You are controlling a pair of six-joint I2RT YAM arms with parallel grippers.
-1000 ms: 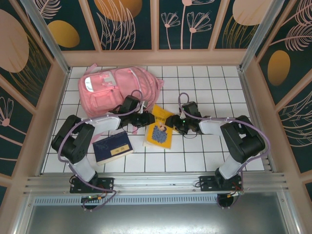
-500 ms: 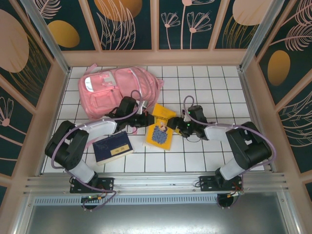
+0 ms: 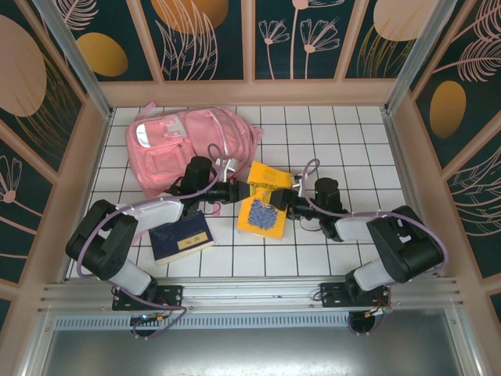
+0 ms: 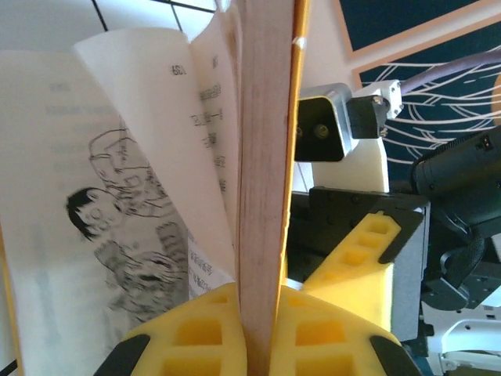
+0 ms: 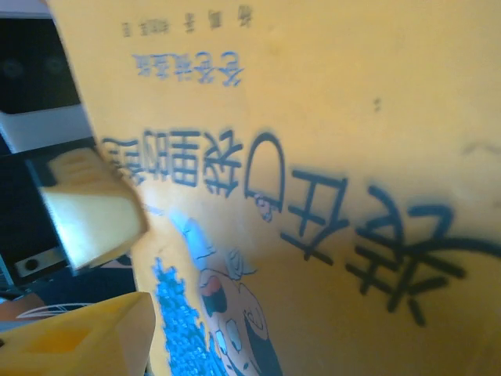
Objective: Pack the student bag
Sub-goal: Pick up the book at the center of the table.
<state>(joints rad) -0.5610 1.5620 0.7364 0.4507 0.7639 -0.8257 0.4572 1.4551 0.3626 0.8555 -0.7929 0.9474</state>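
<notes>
Left gripper (image 4: pixel 262 317) has the yellow book (image 4: pixel 263 157); the student bag (image 3: pixel 188 141) sits far-left of that book.

Your left jaws are pressed together on the book's page block, pages fanning loose to one side. Right gripper (image 3: pixel 283 202) is at the book's right edge with its jaws spread beside the cover (image 5: pixel 329 157); they don't bite it yet. The bag lies just beyond the book's far-left corner, long axis roughly left to right, on the left arm's side, so the left arm is the nearer carrier. You can't tell if the bag's mouth is open. The navy book (image 3: pixel 181 237) sits near-left of the yellow book.
</notes>
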